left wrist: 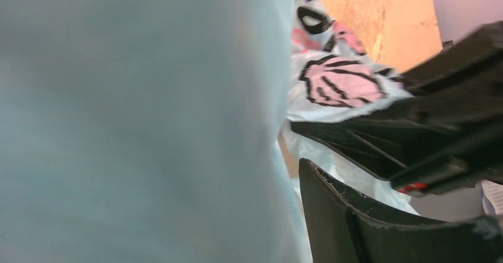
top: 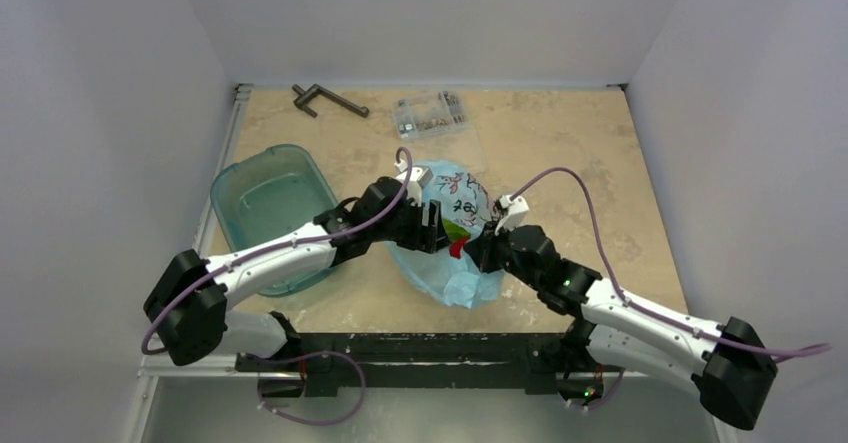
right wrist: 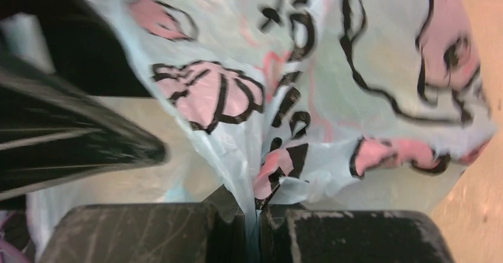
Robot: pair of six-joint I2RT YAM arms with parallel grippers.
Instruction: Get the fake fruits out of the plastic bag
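Where it bunches, plastic bag (top: 460, 281) shows pink print

The top camera looks down over the whole table (top: 570, 153); both wrist cameras sit close against the plastic bag (top: 452, 281).

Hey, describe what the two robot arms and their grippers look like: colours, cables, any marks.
Both arms match: the left arm and right arm have white link shells between chunky black joint housings. A purple cable loops loosely along each. The left gripper and right gripper are black, each with a small white part at the wrist; the right's fingers look blocky and scratched.
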